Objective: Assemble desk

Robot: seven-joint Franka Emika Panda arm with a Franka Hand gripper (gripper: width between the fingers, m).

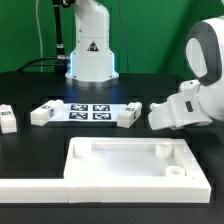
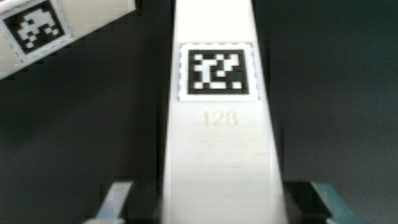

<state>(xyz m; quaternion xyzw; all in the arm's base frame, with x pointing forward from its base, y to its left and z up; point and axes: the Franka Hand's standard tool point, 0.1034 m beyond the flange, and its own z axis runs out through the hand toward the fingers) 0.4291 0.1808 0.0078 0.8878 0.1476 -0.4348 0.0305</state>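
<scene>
Gripping one desk leg across its narrow width.
The gripper [image 2: 214, 203] has its jaws partly closed, with the fingers [image 2: 121, 203] against both long sides of the tagged leg [image 2: 217, 120], which runs out ahead of them. The desk top [image 1: 110, 163] lies apart, outside the jaws.

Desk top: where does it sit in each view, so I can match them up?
Exterior view: desk top lies in the foreground, before the marker board.
Wrist view: not in it.
Shared landmark: the gripper, its fingers flanking a tagged leg.
</scene>
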